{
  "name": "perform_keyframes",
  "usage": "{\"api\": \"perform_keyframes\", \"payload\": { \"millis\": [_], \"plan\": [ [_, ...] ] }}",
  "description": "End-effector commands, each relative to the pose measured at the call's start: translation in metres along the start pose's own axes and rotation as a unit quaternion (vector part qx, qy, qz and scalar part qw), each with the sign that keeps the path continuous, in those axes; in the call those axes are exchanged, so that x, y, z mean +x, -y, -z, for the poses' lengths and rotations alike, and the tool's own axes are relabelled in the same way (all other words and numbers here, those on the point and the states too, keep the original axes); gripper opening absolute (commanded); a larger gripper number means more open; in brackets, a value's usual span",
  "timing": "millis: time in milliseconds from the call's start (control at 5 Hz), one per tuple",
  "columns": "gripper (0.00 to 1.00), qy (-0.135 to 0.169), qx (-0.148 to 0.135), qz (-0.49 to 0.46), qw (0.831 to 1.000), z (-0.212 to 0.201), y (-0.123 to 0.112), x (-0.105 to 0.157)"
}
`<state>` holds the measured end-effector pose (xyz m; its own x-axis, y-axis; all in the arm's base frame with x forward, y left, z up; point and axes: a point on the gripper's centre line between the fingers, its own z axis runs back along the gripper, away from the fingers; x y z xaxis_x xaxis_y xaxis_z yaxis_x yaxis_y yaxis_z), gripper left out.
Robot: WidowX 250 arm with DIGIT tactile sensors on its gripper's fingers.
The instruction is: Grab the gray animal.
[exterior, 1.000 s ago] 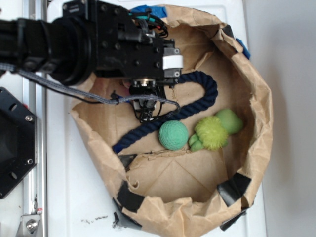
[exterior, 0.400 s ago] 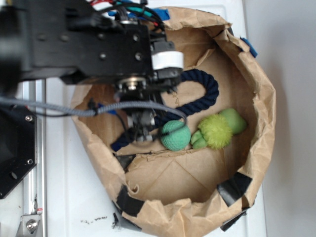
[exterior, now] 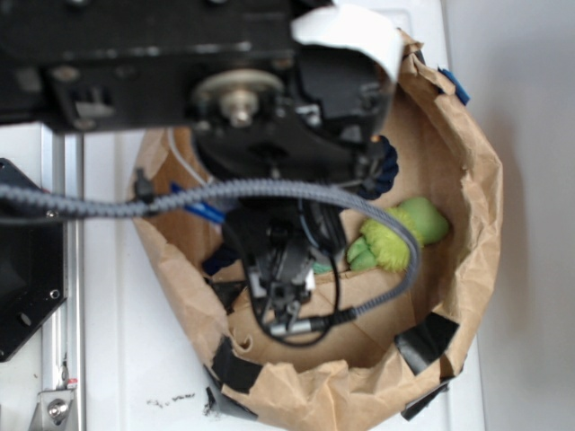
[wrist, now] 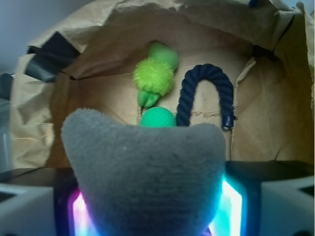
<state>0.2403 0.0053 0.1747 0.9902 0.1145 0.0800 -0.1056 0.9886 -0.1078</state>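
Observation:
The gray animal (wrist: pixel 147 167) fills the lower middle of the wrist view as a soft gray plush mass. It sits between the two lit jaws of my gripper (wrist: pixel 147 211), which is shut on it. In the exterior view the black arm is close to the camera, and my gripper (exterior: pixel 286 301) hangs over the lower middle of the bag. The gray animal itself is hidden there behind the arm and wrist.
A brown paper bag (exterior: pixel 467 224) with black tape patches rings the workspace. Inside lie a dark navy rope (wrist: pixel 204 93), a green ball (wrist: pixel 157 118) and a lime fuzzy toy (wrist: pixel 153 76), which also shows in the exterior view (exterior: pixel 391 242). A gray cable (exterior: pixel 395 269) loops below the wrist.
The arm has risen toward the exterior camera and shifted toward the bag's lower middle. It now covers the green ball and most of the rope.

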Motion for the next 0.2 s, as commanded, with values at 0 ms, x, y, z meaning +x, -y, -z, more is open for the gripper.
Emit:
{"api": "perform_keyframes", "payload": {
  "millis": [0],
  "plan": [
    [0.0, 0.038, 0.008, 0.001, 0.999, -0.0125, -0.0043, 0.0083]
  ]
}}
